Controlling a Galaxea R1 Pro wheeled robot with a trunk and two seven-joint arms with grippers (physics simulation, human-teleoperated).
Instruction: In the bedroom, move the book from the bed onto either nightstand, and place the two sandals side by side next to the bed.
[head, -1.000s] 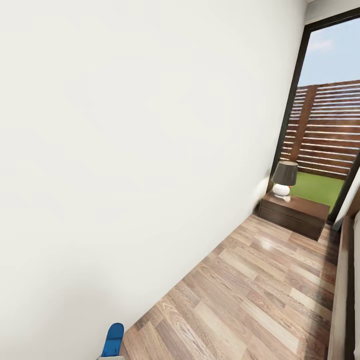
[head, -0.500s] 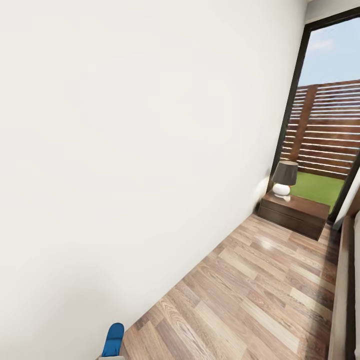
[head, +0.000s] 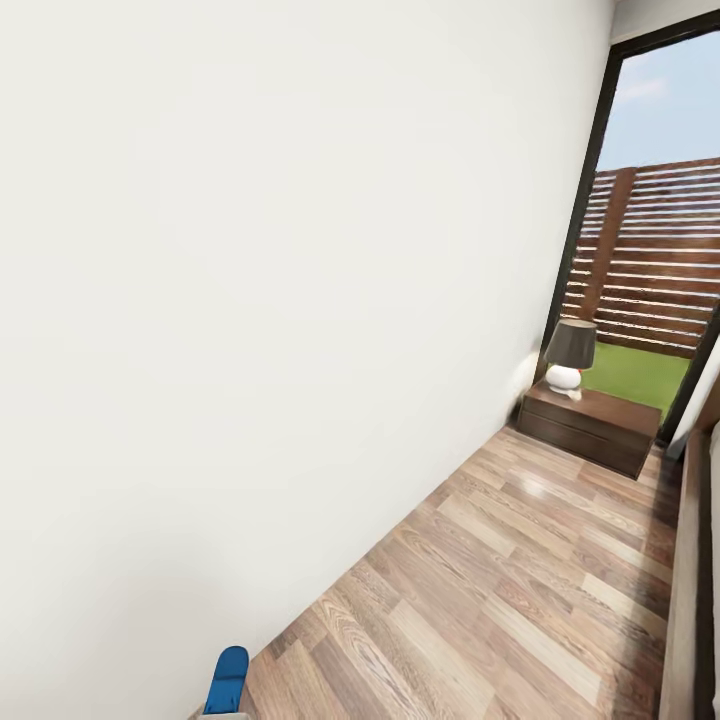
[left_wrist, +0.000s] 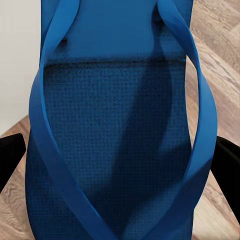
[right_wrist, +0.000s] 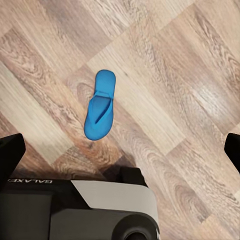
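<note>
In the head view a white wall (head: 250, 300) fills everything from nine to twelve o'clock, and a wood-plank floor (head: 520, 580) runs away toward two o'clock. At the far end of it stands a dark-brown nightstand (head: 590, 428) with a small lamp (head: 569, 356), grey shade on a white base, on its glossy top. Behind them is a tall black-framed window (head: 600, 200) showing a slatted brown fence (head: 650, 250) and grass. The edge of the bed (head: 690, 600) frame runs along the view's four o'clock border.

At the head view's seven o'clock edge the tip of a blue sandal (head: 227, 680) pokes up beside the wall. In the left wrist view this same sandal (left_wrist: 117, 140) sits between the left gripper's (left_wrist: 120, 160) dark fingers (left_wrist: 10, 155), its straps facing the camera; the jaws are closed on its sides.

The right wrist view looks straight down at the other sandal (right_wrist: 100, 104), lying flat on the planks, strap side up. The right gripper's (right_wrist: 120, 150) fingertips (right_wrist: 10, 152) stand wide apart and hold nothing, well above that sandal.
</note>
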